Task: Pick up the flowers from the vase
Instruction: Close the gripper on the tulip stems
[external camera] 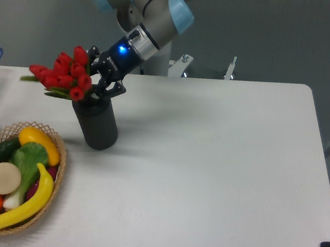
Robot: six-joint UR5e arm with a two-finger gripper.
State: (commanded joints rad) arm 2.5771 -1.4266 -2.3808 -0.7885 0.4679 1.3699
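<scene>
**Tulips half out of the vase, grip unconfirmed**

Camera view from the fixed position shows the end effector right at the mouth of the vase, its dark fingers set around the base of the flowers. They look clenched on the stems, though the blooms and leaves hide the contact, so I cannot tell for certain. The bunch leans left, its red buds hanging out past the rim while the stems sit in the vase's mouth.

Risks, as I judge them: the vase is a tall, narrow cylinder, and stems dragging against its rim during a slanted pull could tip it toward the woven basket of produce beside it. A loose pinch on thin stems could also let the bunch slip free or twist.

Materials: the vase is matte, dark grey-black, smooth. The tulip buds are smooth, rounded, glossy red, with green leaves poking sideways. The surface is plain white and smooth, offering the vase little resistance to sliding.
</scene>
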